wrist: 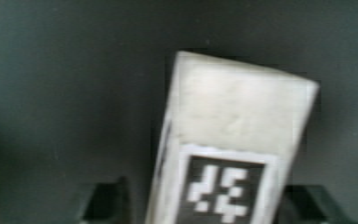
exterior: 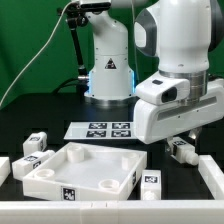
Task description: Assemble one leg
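Observation:
In the wrist view a white oblong leg [wrist: 238, 110] with a black-and-white tag fills the middle, lying on the dark table. My gripper [wrist: 211, 208] straddles it. One dark finger [wrist: 108, 202] stands on one side and the other on the opposite side, each with a small gap to the leg. The jaws are open. In the exterior view the gripper [exterior: 178, 138] is low over this leg [exterior: 183, 151] at the exterior view's right, and the hand hides only part of it. The large white square panel [exterior: 78, 166] lies at the front.
Two more legs [exterior: 37, 142] [exterior: 29, 164] lie left of the panel and one [exterior: 150, 182] by its right corner. The marker board [exterior: 103, 128] lies behind the panel. A white bar [exterior: 213, 176] runs along the front right. The robot base [exterior: 108, 70] stands at the back.

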Robot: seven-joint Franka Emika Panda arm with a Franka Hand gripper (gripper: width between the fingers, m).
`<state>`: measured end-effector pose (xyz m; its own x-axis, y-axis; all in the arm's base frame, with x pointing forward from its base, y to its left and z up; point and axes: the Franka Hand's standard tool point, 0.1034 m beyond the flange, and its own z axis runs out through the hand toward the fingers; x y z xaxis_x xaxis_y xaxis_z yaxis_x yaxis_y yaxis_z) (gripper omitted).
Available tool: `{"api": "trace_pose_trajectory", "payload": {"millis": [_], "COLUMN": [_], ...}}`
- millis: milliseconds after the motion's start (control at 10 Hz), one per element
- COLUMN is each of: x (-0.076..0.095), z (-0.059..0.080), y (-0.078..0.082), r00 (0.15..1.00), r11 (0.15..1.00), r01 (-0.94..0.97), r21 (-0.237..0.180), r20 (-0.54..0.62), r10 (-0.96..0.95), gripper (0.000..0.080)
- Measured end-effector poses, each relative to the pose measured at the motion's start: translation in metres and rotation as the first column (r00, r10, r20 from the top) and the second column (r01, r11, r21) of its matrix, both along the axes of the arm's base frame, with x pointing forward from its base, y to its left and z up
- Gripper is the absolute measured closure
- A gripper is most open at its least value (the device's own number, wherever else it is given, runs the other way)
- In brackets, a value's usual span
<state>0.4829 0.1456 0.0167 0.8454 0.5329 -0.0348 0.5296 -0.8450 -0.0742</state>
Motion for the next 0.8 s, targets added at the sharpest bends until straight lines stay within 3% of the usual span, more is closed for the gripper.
{"api": "trace_pose_trajectory", "payload": {"millis": [100, 400, 500, 800], "x": [0.0, 0.0, 0.003, 0.007], "z": [0.0, 0.002, 0.008, 0.016], "y": [0.0, -0.001, -0.004, -0.012], "r00": [1.0, 1.0, 0.999, 0.96], "r11": [1.0, 1.0, 0.999, 0.96], "r01": [0.0, -0.018, -0.049, -0.28], "r21": [0.0, -0.003, -0.004, 0.005], "r20": [0.0, -0.001, 0.006, 0.031], "r10": [0.0, 0.018, 0.049, 0.279], "gripper": [0.0518, 0.0518, 0.0518, 0.0518]}}
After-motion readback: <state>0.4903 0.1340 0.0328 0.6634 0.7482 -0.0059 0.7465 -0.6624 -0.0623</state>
